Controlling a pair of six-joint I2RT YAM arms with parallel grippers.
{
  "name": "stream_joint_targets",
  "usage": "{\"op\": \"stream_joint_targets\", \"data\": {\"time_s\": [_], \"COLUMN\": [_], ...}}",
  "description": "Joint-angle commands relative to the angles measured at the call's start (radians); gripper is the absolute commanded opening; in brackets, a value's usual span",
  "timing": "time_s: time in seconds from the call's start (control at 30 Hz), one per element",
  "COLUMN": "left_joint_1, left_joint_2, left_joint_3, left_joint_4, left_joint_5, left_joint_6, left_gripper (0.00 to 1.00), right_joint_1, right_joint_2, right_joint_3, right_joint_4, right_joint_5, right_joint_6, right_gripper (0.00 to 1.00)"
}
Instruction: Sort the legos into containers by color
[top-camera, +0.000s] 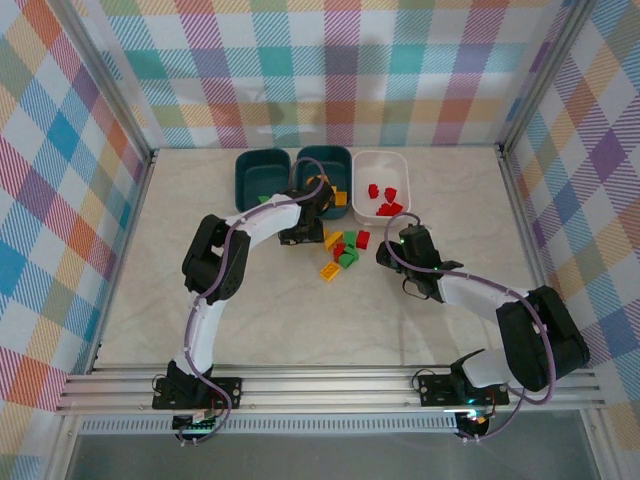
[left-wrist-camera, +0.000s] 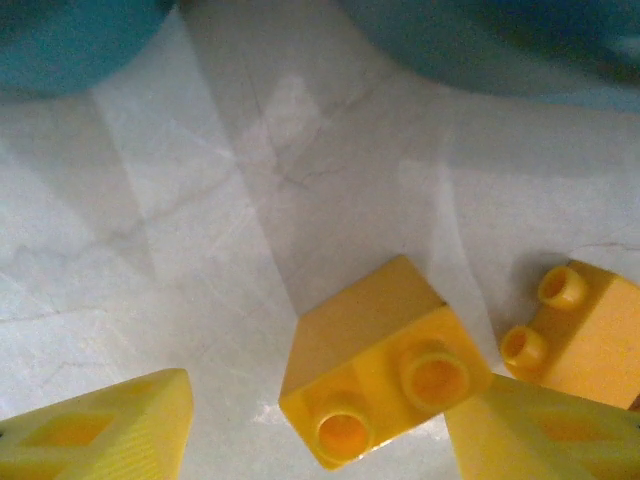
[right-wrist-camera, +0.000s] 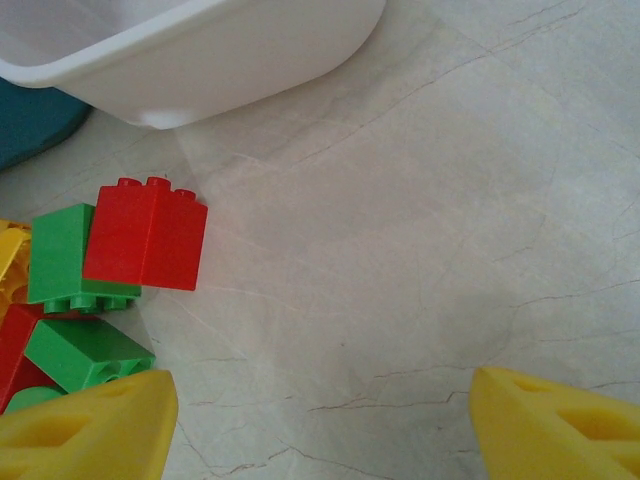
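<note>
My left gripper (left-wrist-camera: 320, 425) is open and low over the table. A yellow lego (left-wrist-camera: 385, 365) lies between its fingers, close against the right finger (left-wrist-camera: 545, 430) and well apart from the left one. Another yellow lego (left-wrist-camera: 580, 330) lies just to the right. In the top view the left gripper (top-camera: 303, 232) is at the left edge of the lego pile (top-camera: 345, 252), in front of the middle teal container (top-camera: 325, 160). My right gripper (right-wrist-camera: 320, 410) is open over bare table. A red lego (right-wrist-camera: 145, 235) and green legos (right-wrist-camera: 75, 260) lie to its left.
The three containers stand in a row at the back: a teal one (top-camera: 258, 165), the middle teal one, and a white one (top-camera: 385, 165) with several red legos (top-camera: 385, 200). The white container's wall (right-wrist-camera: 200, 50) is close ahead of the right gripper. Metal frame posts line both sides.
</note>
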Motion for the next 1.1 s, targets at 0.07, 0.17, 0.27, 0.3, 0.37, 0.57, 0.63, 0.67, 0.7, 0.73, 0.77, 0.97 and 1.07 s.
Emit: {"op": "stream_joint_targets", "data": {"time_s": [0.07, 0.17, 0.27, 0.3, 0.37, 0.57, 0.63, 0.67, 0.7, 0.73, 0.77, 0.97, 1.07], "left_joint_1": [0.035, 0.045, 0.045, 0.045, 0.045, 0.036, 0.031, 0.03, 0.029, 0.029, 0.028, 0.002, -0.001], "left_joint_2": [-0.007, 0.003, 0.015, 0.017, 0.021, 0.016, 0.012, 0.009, 0.004, -0.004, -0.009, -0.093, -0.139], "left_joint_3": [0.012, 0.013, 0.017, 0.014, 0.008, 0.007, 0.001, -0.006, -0.014, -0.026, -0.035, -0.055, 0.001], "left_joint_4": [0.09, 0.13, 0.144, 0.152, 0.165, 0.15, 0.133, 0.129, 0.125, 0.123, 0.121, 0.095, 0.055], "left_joint_5": [-0.005, 0.019, 0.041, 0.047, 0.058, 0.065, 0.052, 0.052, 0.049, 0.049, 0.048, 0.038, 0.023], "left_joint_6": [0.143, 0.178, 0.199, 0.202, 0.205, 0.179, 0.165, 0.159, 0.153, 0.145, 0.138, 0.132, 0.129], "left_gripper": [0.66, 0.64, 0.6, 0.58, 0.54, 0.41, 0.37, 0.35, 0.33, 0.3, 0.27, 0.15, 0.12], "right_joint_1": [-0.003, -0.003, -0.003, -0.003, -0.003, -0.003, -0.003, -0.003, -0.003, -0.003, -0.002, -0.003, -0.004], "right_joint_2": [0.012, 0.01, 0.012, 0.011, 0.01, 0.015, 0.016, 0.016, 0.016, 0.016, 0.016, 0.018, 0.02], "right_joint_3": [0.028, 0.029, 0.029, 0.029, 0.027, 0.028, 0.028, 0.029, 0.029, 0.03, 0.03, 0.029, 0.03], "right_joint_4": [-0.002, 0.001, 0.001, 0.001, 0.001, 0.001, 0.004, 0.004, 0.004, 0.004, 0.004, 0.005, 0.005], "right_joint_5": [-0.006, -0.01, -0.01, -0.012, -0.011, -0.012, -0.015, -0.015, -0.015, -0.015, -0.017, -0.018, -0.018], "right_joint_6": [0.006, 0.006, 0.009, 0.008, 0.009, 0.008, 0.009, 0.01, 0.01, 0.01, 0.01, 0.011, 0.01], "right_gripper": [0.77, 0.77, 0.77, 0.77, 0.77, 0.77, 0.76, 0.76, 0.76, 0.76, 0.76, 0.76, 0.76]}}
